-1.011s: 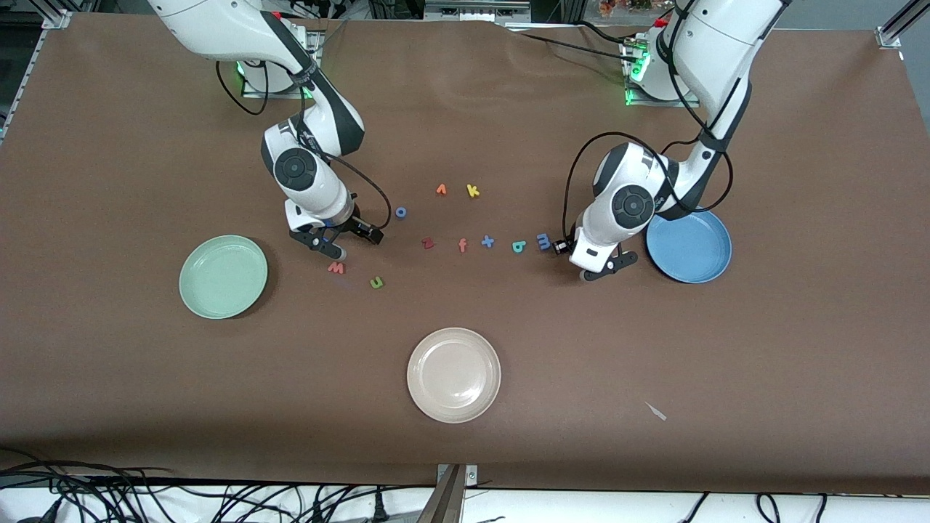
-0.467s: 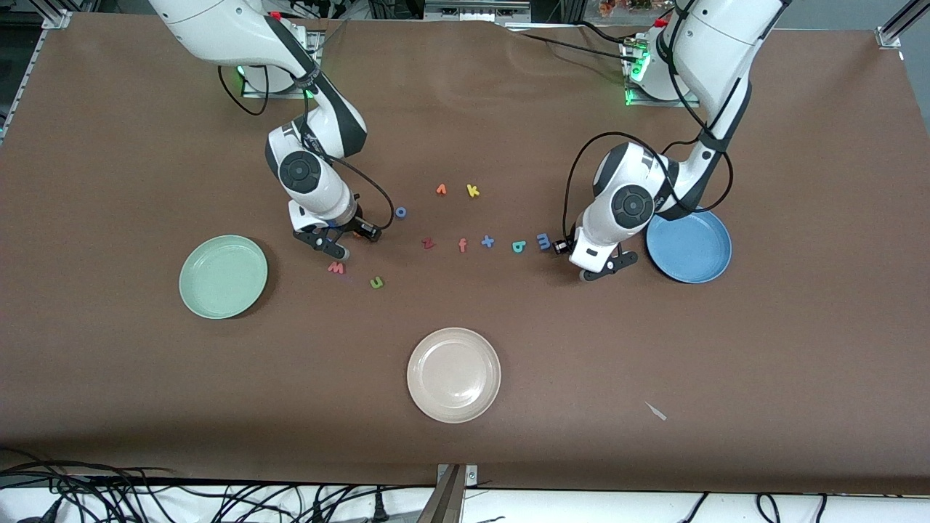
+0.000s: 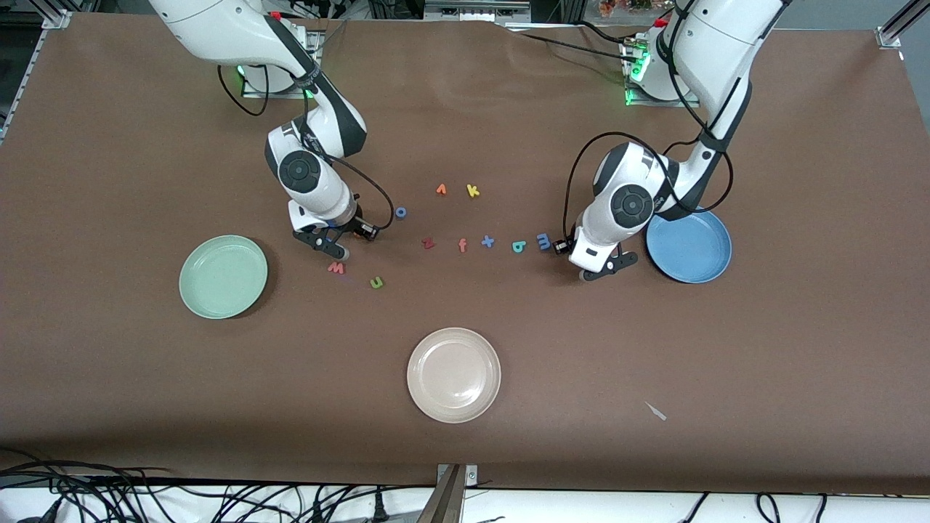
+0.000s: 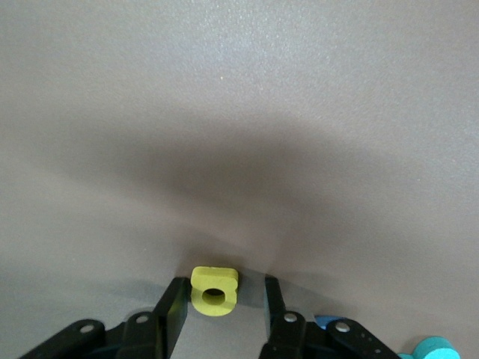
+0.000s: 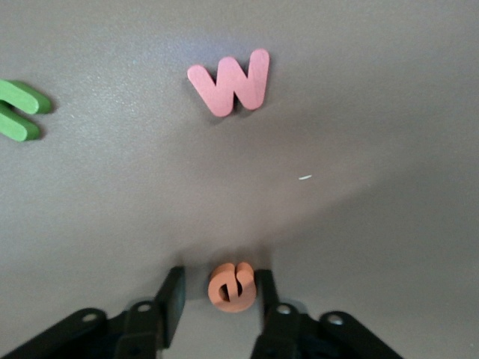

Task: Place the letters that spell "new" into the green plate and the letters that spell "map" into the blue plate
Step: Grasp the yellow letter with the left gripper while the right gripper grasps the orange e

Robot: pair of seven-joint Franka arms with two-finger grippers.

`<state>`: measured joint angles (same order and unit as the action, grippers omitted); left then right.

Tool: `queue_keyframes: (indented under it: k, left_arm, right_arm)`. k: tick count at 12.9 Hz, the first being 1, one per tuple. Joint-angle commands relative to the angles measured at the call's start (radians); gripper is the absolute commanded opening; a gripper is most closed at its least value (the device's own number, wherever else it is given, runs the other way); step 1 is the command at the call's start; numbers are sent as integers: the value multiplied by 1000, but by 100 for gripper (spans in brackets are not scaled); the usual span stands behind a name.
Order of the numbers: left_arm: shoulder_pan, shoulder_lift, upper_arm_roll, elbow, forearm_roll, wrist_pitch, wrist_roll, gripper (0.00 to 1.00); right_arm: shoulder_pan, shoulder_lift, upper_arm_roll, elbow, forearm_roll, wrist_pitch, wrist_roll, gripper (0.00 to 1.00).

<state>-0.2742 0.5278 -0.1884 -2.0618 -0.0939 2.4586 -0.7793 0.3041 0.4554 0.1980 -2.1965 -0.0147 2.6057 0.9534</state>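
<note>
Right hand (image 5: 217, 295) low over the desk (image 3: 654, 349), fingers close on either side of the orange "e" (image 5: 233, 286); grip uncertain. Salmon "w" (image 5: 230, 81), green "n" (image 5: 21, 109) beside, near green plate (image 3: 223, 276). Left hand (image 4: 219, 307) likewise bracketing yellow "a" (image 4: 213, 290), beside blue plate (image 3: 689, 245).

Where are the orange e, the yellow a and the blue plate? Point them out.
orange e (image 5: 233, 287): right wrist view, middle of the letter's face.
yellow a (image 4: 214, 291): left wrist view, the body beside its hole.
blue plate (image 3: 694, 247): front view, bare middle of the dish.
</note>
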Motion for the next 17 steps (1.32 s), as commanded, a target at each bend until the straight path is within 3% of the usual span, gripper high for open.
queue_keyframes:
  k: [1,5,9,12,14,17]
  left_arm:
    - [3,11,15,-4,48,0,5,40]
    - [4,11,17,-4,63,-1,3,25]
    - [4,6,17,-1,66,-18,3,16]
    - [33,-34,15,58,66,-162,35,16]
    - [68,-64,13,113,66,-303,93,13]
    - [176,-121,15,129,68,-413,271,13]
  right_arm:
    - [1,6,-2,0,-20,14,8,42]
    - [0,6,-12,0,-28,13,-7,39]
    - [0,6,-12,0,-28,13,-5,26]
    - [0,-1,-12,9,-27,8,-10,16]
    - [-3,-18,-17,69,-25,-103,-16,15]
    - [-5,-40,-43,138,-27,-234,-57,15]
